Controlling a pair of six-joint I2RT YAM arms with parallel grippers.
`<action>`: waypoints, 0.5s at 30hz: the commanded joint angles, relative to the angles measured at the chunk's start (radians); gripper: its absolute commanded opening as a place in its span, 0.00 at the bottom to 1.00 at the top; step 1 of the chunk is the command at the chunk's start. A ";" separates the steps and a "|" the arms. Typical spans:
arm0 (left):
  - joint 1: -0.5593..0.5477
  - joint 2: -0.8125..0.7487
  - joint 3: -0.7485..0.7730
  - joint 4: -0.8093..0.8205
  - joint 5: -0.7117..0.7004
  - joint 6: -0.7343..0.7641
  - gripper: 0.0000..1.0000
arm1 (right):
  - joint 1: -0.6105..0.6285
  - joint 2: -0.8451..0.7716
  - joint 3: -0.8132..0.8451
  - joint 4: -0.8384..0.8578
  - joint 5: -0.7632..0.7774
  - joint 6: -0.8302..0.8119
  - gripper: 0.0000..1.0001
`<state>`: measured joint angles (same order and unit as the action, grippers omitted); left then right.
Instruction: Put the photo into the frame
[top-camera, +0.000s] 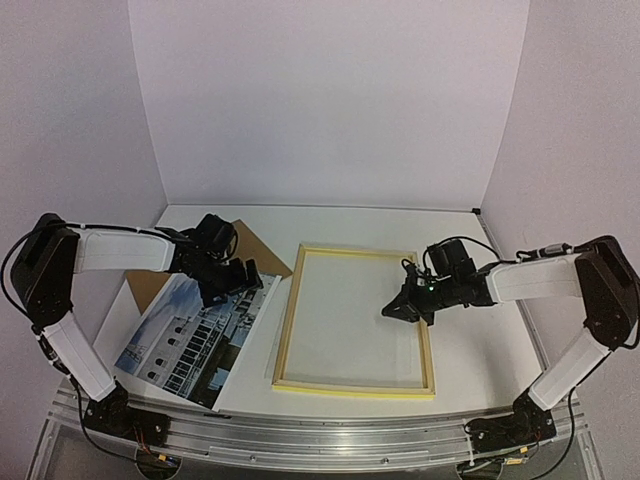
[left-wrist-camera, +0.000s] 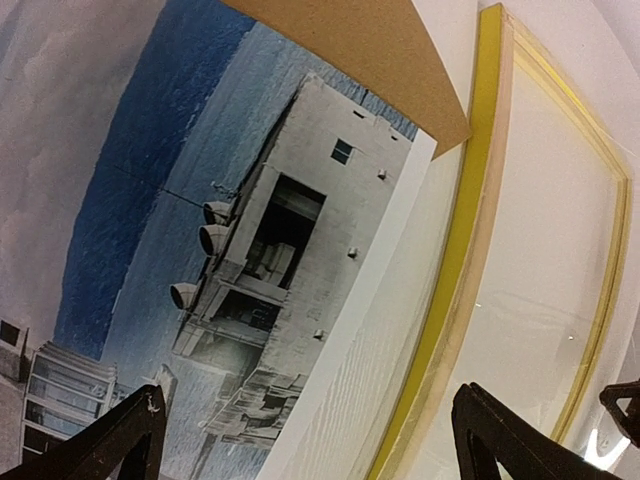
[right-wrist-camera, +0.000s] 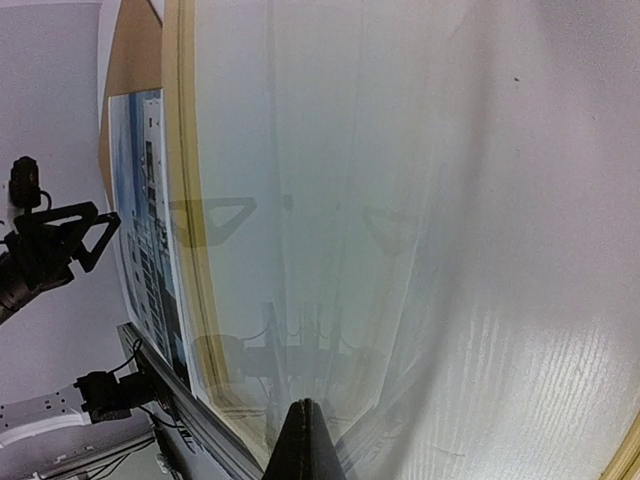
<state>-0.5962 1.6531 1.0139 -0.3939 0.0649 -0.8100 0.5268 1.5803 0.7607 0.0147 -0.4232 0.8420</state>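
Observation:
The photo (top-camera: 190, 335), a print of a white building under blue sky, lies flat at the left, beside the frame; it also shows in the left wrist view (left-wrist-camera: 200, 250). The yellow-edged frame (top-camera: 350, 388) lies flat in the middle, its left rail (left-wrist-camera: 470, 200) next to the print. My left gripper (top-camera: 235, 280) is open and empty just above the print's far right corner (left-wrist-camera: 305, 400). My right gripper (top-camera: 392, 312) hovers inside the frame's right half, its fingers pressed together (right-wrist-camera: 303, 410) on the edge of the clear sheet (right-wrist-camera: 330, 200), which bows up from the frame.
A brown backing board (top-camera: 255, 245) lies under the photo's far end and sticks out toward the frame's far left corner (left-wrist-camera: 370, 50). White walls close the table on three sides. The arm rail runs along the near edge.

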 joint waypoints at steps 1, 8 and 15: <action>0.003 0.022 0.053 0.051 0.051 0.025 1.00 | -0.001 0.013 0.059 0.013 -0.072 -0.084 0.00; 0.003 0.052 0.067 0.060 0.084 0.039 1.00 | -0.038 0.049 0.076 0.001 -0.104 -0.077 0.00; 0.003 0.082 0.089 0.064 0.106 0.050 1.00 | -0.082 0.025 0.051 -0.007 -0.143 -0.100 0.00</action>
<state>-0.5964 1.7151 1.0463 -0.3577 0.1443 -0.7816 0.4693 1.6211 0.8097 0.0113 -0.5259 0.7787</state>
